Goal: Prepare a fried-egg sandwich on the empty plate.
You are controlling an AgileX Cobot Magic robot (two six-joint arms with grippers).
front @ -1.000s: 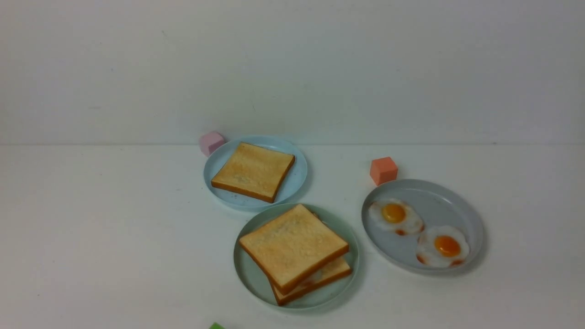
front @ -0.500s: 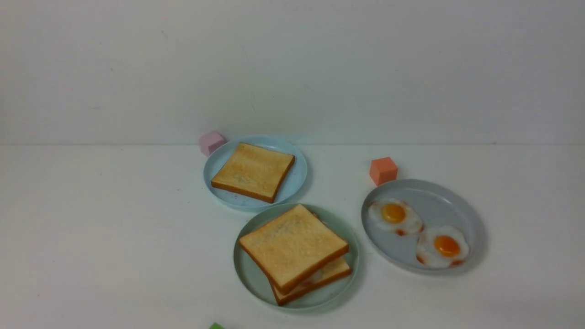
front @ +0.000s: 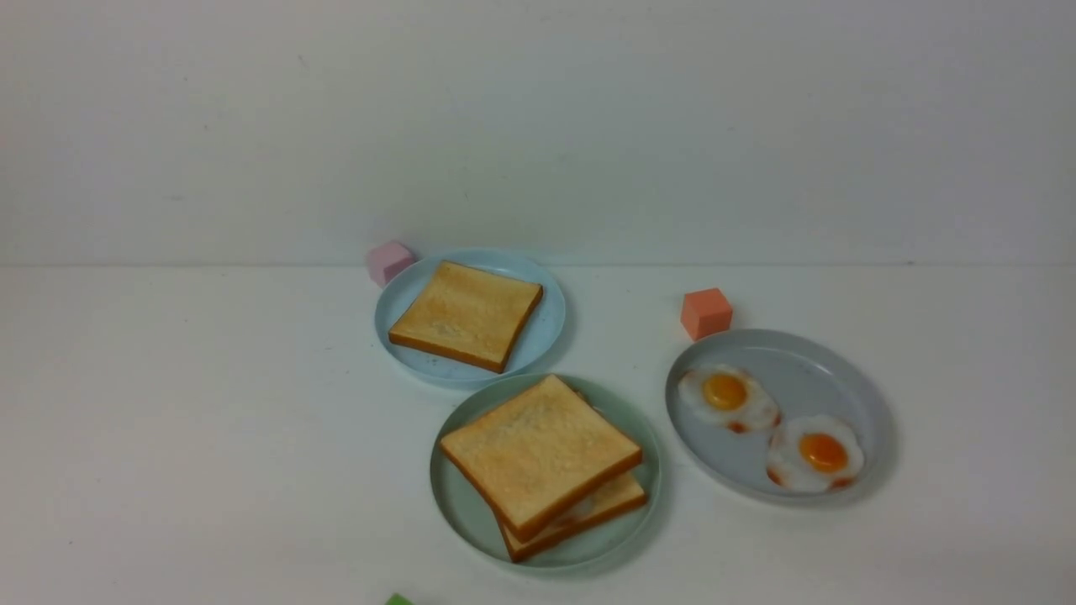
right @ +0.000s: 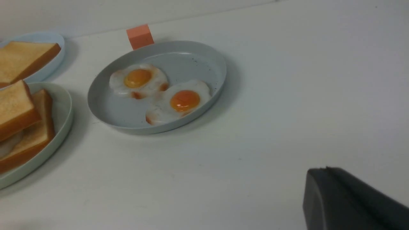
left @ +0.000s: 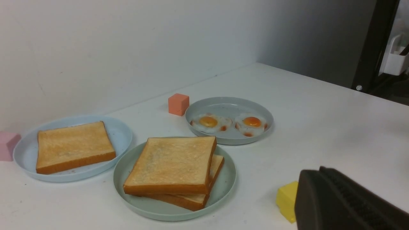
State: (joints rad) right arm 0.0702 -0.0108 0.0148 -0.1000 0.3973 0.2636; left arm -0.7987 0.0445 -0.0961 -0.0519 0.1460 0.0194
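1. Nothing has visibly moved since the earlier front frames: the plates, food and blocks all lie just where they did.
2. The fried-egg sandwich (front: 540, 458) sits on the mint-green plate (front: 458, 521), nearest the robot of the three plates. Its top toast slice (front: 538, 445) is turned and offset against the bottom toast slice (front: 580, 523) – a little egg white (front: 580, 509) shows between the two, the rest hidden.
3. The left gripper (left: 324, 171) is closed, its fingertips together with nothing between them. In the left wrist view a yellow block (left: 287, 199) shows beside it, partly covered by the fingers.
4. The right gripper (right: 324, 171) is closed too, and holds nothing.
5. The light blue plate (front: 546, 323) lies beyond the mint-green one and slightly to the left, with a single toast slice (front: 466, 315) flat on it. A pink block (front: 390, 263) stands just beside its far left rim.
6. On the right is the grey plate (front: 799, 357), carrying two fried eggs side by side – one with a yellow-orange yolk (front: 725, 391), the other with a deeper orange yolk (front: 823, 452). An orange block (front: 706, 313) is just beyond that plate's rim.
7. A green block (front: 398, 600) is partly visible at the near edge of the front view.
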